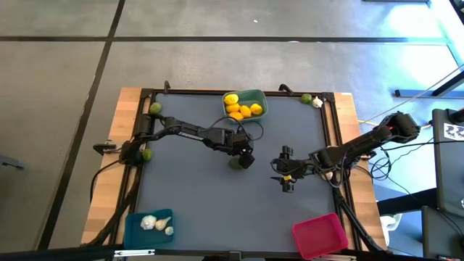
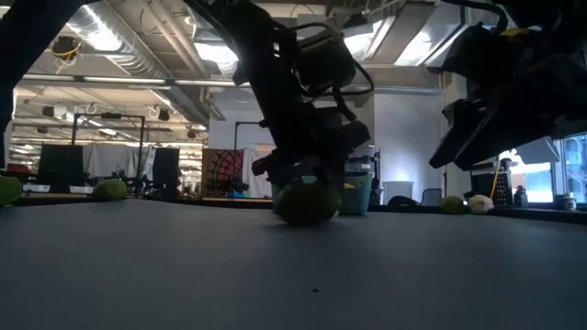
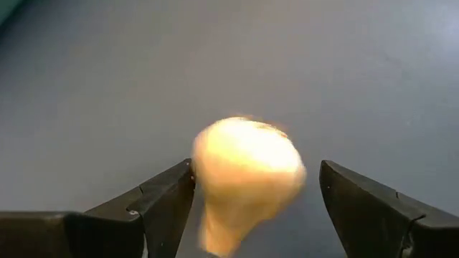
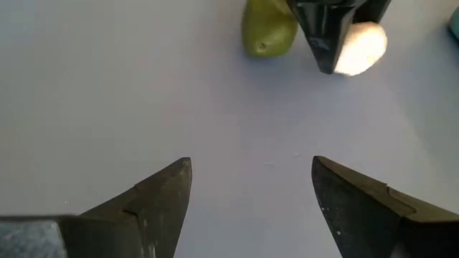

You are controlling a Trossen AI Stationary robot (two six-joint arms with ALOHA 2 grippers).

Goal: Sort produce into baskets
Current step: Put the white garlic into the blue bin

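Observation:
My left gripper (image 1: 245,156) (image 3: 256,175) stands open at the table's middle, pointing steeply down. A pale, brightly lit bulb (image 3: 244,179), probably garlic, sits between its fingers, blurred; in the right wrist view this bulb (image 4: 362,46) shows beside a dark finger. A green lime (image 1: 235,164) (image 2: 307,203) (image 4: 269,29) rests on the table right beside that gripper. My right gripper (image 1: 288,177) (image 4: 251,208) hangs open over bare table, right of centre. Lemons (image 1: 239,109) lie in the teal-green basket (image 1: 259,97).
The blue basket (image 1: 134,217) at the near left holds garlic bulbs (image 1: 148,223). The pink basket (image 1: 319,233) sits near right. Loose limes lie at the left edge (image 1: 147,154), far left (image 1: 154,109) and far right (image 1: 306,98), the last beside a garlic bulb (image 1: 317,103).

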